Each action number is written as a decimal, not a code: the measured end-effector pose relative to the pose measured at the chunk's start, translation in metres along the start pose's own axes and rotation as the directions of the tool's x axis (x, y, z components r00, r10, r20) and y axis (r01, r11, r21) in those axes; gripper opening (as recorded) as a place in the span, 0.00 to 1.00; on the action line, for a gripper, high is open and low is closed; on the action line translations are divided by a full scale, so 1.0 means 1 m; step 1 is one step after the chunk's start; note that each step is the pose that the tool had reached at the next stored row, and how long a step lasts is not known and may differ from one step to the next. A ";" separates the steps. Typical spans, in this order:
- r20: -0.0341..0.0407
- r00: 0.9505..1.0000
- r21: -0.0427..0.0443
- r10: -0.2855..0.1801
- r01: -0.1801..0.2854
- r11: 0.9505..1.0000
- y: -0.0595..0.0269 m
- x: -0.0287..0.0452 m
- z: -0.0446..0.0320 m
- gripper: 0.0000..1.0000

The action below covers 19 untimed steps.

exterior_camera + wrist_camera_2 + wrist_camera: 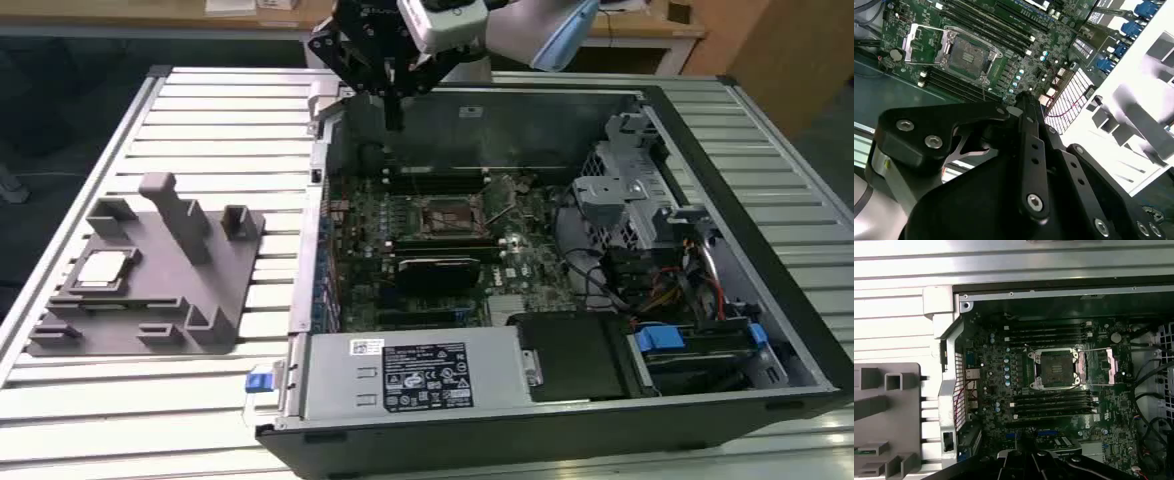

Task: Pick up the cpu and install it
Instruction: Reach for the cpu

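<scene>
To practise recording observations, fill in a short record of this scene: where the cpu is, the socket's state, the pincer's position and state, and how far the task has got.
cpu: lies flat in the grey tray, at the exterior view's left, outside the computer case
socket: inside the open case, metal frame swung open, no chip in it
pincer: shut, holding nothing, hovers over the board inside the case, apart from the cpu
progress: cpu not yet picked up
</scene>
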State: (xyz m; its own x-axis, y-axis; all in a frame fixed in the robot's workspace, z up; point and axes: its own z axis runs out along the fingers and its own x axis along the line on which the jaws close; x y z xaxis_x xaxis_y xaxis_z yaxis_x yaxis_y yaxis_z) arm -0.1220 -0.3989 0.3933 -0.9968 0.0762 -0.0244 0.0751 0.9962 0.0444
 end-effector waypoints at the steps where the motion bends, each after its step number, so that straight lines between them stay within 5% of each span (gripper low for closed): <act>1: 0.000 1.000 0.000 0.000 0.000 1.000 0.0000 0.0000 0.0000 0.11; 11: 0.000 1.000 0.000 0.000 0.000 1.000 0.0000 0.0000 0.0000 0.11; 19: 0.001 1.000 0.000 0.000 0.000 1.000 -0.0005 0.0070 -0.0002 0.11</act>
State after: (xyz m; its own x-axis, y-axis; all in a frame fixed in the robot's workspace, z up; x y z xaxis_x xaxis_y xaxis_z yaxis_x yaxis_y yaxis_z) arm -0.1290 -0.3989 0.3933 -0.9968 0.0762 -0.0250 0.0751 0.9962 0.0444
